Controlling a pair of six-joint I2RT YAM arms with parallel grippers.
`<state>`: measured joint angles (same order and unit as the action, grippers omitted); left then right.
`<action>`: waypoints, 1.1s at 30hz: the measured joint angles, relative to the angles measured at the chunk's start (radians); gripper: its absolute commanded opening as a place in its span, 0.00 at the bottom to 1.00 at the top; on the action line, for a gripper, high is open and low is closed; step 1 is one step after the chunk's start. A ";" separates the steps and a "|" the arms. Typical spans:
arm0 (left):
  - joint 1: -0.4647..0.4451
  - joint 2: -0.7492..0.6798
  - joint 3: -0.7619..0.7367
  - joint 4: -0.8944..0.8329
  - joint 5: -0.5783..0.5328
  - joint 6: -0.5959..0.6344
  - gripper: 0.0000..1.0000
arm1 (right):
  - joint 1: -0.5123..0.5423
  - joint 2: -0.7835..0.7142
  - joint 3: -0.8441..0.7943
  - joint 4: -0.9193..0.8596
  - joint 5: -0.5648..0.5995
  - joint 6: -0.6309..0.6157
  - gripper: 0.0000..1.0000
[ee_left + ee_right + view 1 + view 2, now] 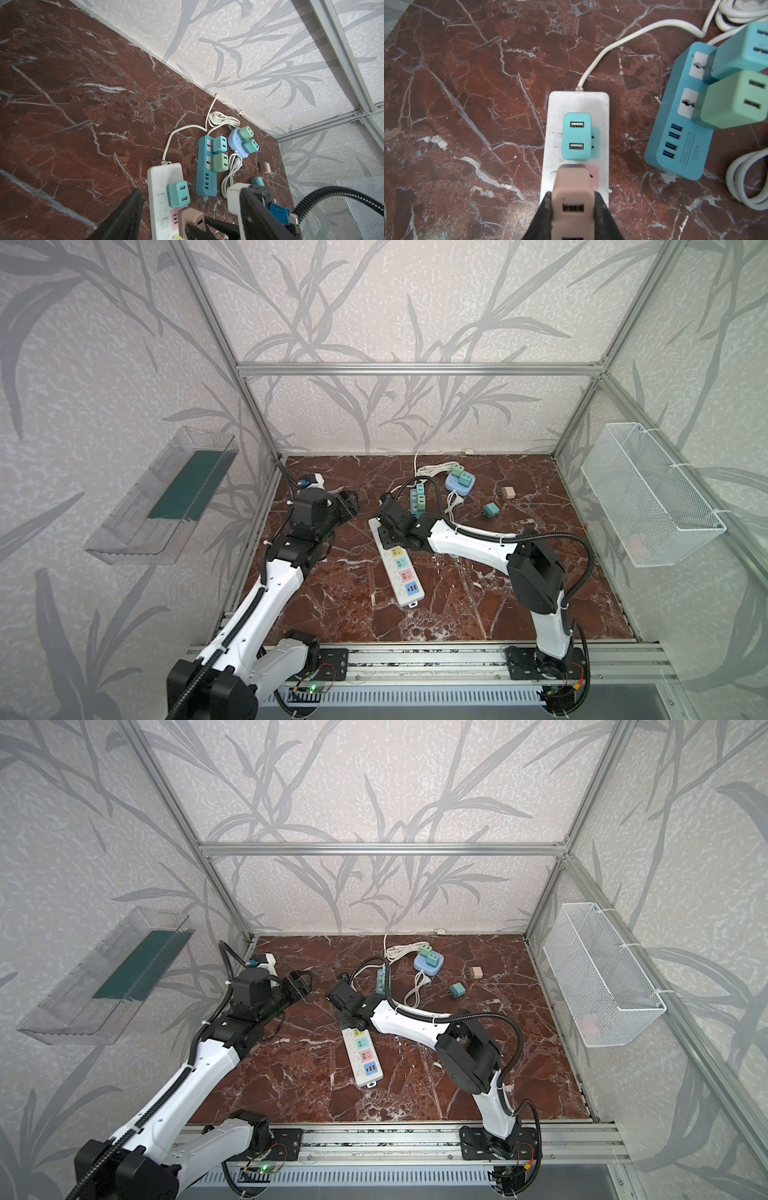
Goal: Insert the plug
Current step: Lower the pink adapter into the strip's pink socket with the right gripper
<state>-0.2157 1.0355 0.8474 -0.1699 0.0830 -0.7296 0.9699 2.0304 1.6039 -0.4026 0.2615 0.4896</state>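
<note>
We note: surface [467,93] glossy, marble-veined; pink plug [572,187] in right pincer [572,199] matt plastic; white strip [577,101] beneath it scuffed plastic.

The left arm [272,587] and right arm [469,545] are showing white shells, black joints, and black ribbed conduits [557,534] trailing alongside.

The left arm [274,585] reaches forward, bent at the elbow, and the left gripper [352,504] has its jaws apart and empty. The right arm [469,541] stretches toward the middle. The right gripper [572,200] points down, clamped on a pink plug [572,182].
</note>
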 measured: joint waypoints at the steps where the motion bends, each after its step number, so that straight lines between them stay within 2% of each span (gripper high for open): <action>1: 0.003 -0.002 -0.001 0.002 0.002 -0.005 0.74 | 0.000 0.000 0.005 -0.003 0.000 0.000 0.01; 33: 0.026 0.011 -0.020 0.047 0.078 -0.068 0.73 | 0.000 0.027 -0.002 -0.013 0.013 0.018 0.00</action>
<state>-0.1902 1.0466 0.8272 -0.1230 0.1612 -0.7971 0.9699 2.0571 1.6016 -0.4152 0.2745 0.5076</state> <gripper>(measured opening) 0.729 0.276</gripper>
